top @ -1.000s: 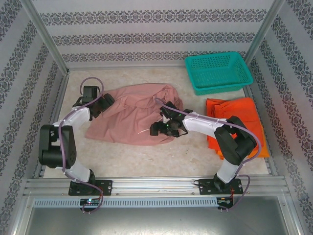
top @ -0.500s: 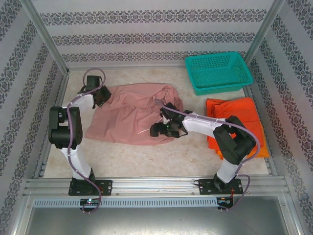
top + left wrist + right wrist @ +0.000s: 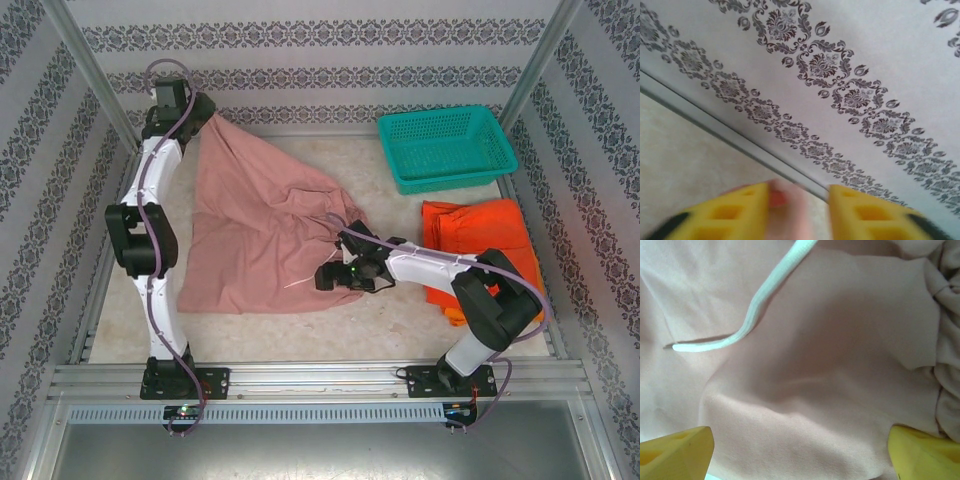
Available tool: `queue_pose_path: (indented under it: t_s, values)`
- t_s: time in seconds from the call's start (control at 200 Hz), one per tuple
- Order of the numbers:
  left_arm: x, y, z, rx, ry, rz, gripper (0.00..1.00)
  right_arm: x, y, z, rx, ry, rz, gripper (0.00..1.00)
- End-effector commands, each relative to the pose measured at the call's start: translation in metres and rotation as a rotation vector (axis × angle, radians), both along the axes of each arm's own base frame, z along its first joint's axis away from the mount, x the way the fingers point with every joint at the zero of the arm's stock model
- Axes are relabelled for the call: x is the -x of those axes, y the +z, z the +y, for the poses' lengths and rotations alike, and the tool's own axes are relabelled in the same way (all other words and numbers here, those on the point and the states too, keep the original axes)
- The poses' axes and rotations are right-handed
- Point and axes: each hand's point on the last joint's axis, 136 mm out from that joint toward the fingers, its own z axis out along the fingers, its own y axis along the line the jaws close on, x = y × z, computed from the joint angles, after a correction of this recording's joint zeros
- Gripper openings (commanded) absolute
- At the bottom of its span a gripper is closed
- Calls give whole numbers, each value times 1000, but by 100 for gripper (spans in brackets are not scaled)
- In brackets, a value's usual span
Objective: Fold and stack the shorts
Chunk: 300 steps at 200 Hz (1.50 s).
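The dusty pink shorts lie spread over the table's left middle, and their far corner rises to my left gripper, high in the back left corner. In the left wrist view its yellow fingers stand apart. Blurred pink cloth lies against the left one, with a gap to the right one. My right gripper is open low over the pink shorts' near right edge. Its fingertips straddle smooth pink cloth, below the white drawstring. Folded orange shorts lie at the right.
A teal plastic basket stands at the back right. The patterned back wall and its metal rail are close in front of the left gripper. My right arm reaches across the orange pile's near left part.
My left arm has swung from the table's left side up into the back left corner, dragging the pink shorts' corner up and stretching the cloth out. The right gripper has barely shifted.
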Motion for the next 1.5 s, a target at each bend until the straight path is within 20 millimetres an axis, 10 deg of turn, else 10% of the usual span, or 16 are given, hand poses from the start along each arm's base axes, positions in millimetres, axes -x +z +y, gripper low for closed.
queue_pose_path:
  t_s: [0.0,0.125,0.355,0.599,0.869,1.214,1.494]
  values:
    - [10,-9,-2,12,-38,73,66,-4,34,0,-26,19,-39,90]
    - [48,21,-7,24,-30,3,88,-42,93,-1,-69,-36,-191,91]
    - [158,-10,-37,111,-39,21,100,-129,142,-30,186,-95,-386,89]
    - [247,-101,-69,138,-61,172,100,-208,111,-27,101,-202,-286,78]
    - [306,-193,-83,124,-57,344,100,-244,66,-18,41,-275,-174,64]
    - [336,-250,-81,136,-24,471,100,-267,29,-14,1,-333,-96,52]
    - [354,-268,-75,129,10,530,100,-290,24,-29,-36,-418,-95,13]
